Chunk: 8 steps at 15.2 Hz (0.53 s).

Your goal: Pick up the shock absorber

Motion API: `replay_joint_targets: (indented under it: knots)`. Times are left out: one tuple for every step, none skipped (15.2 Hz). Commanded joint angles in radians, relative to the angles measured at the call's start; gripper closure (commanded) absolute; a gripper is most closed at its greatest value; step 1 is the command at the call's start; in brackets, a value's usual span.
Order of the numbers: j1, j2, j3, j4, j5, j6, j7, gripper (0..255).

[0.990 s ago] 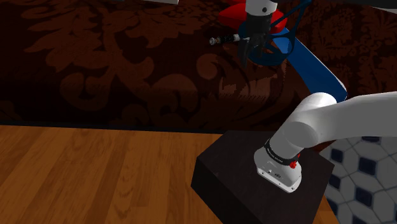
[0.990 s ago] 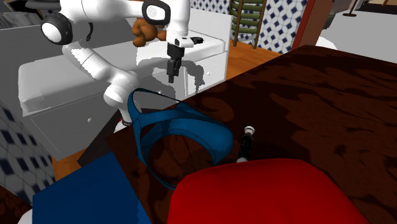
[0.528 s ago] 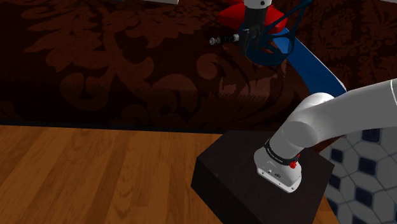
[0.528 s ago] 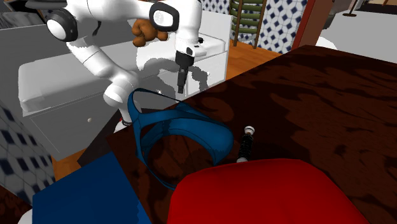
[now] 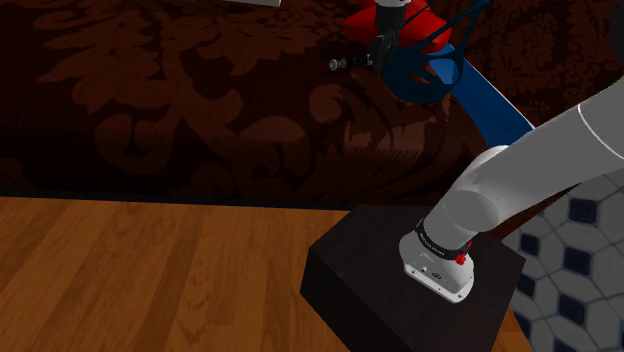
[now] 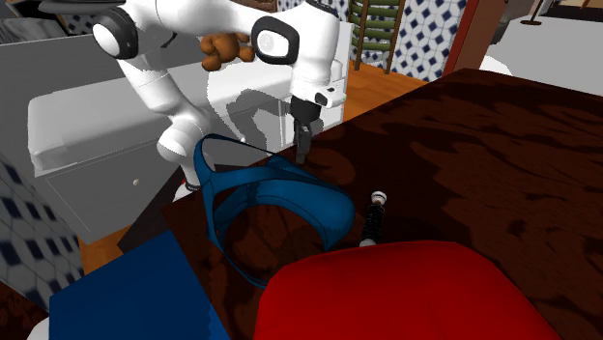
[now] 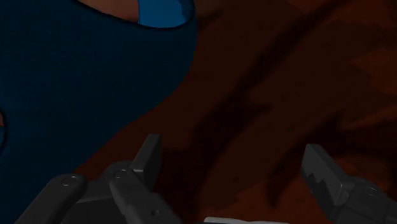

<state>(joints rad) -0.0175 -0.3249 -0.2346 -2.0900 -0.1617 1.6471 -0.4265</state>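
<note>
Dark red-brown bench [image 5: 200,100], damask-patterned; its near edge in the shoulder view borders a wooden floor [image 5: 150,270].

Item 1, shock absorber [image 6: 374,218]: slim dark rod with a pale end, lying flat on the bench. In the second exterior view it is just beside the right rim of the blue wire basket [image 6: 319,198], and its near end reaches the edge of the red object [image 6: 406,290].

Item 2, gripper [image 7: 232,145]: black fingers spread apart with nothing between them. It hangs above the bench at the far side of the blue wire basket, apart from the shock absorber and not touching it.

Item 3, blue slab [image 6: 135,290]: it sits at the bench corner on the second exterior view's lower left.

Item 4, black stand [image 5: 380,290]: it rests on the floor beside the bench edge.

Open room: bare patterned surface runs from the shock absorber toward the shoulder view's left, and toward the second exterior view's right. The basket and the red object hem in the other sides.
</note>
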Motion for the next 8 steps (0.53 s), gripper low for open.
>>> replay_joint_targets:
  knots:
    - [0.001, 0.086, -0.032, 0.075, 0.014, 0.009, -0.077, 0]
    - [-0.001, 0.126, -0.045, 0.112, 0.023, 0.013, -0.113, 0]
    - [-0.003, 0.167, -0.058, 0.150, 0.035, 0.015, -0.149, 0]
    - [-0.005, 0.210, -0.070, 0.189, 0.047, 0.015, -0.185, 0]
    - [-0.008, 0.253, -0.081, 0.231, 0.061, 0.014, -0.221, 0]
    - [-0.013, 0.297, -0.090, 0.274, 0.077, 0.011, -0.257, 0]
    - [-0.019, 0.342, -0.097, 0.320, 0.093, 0.007, -0.293, 0]
    - [-0.027, 0.388, -0.103, 0.368, 0.110, 0.000, -0.327, 0]
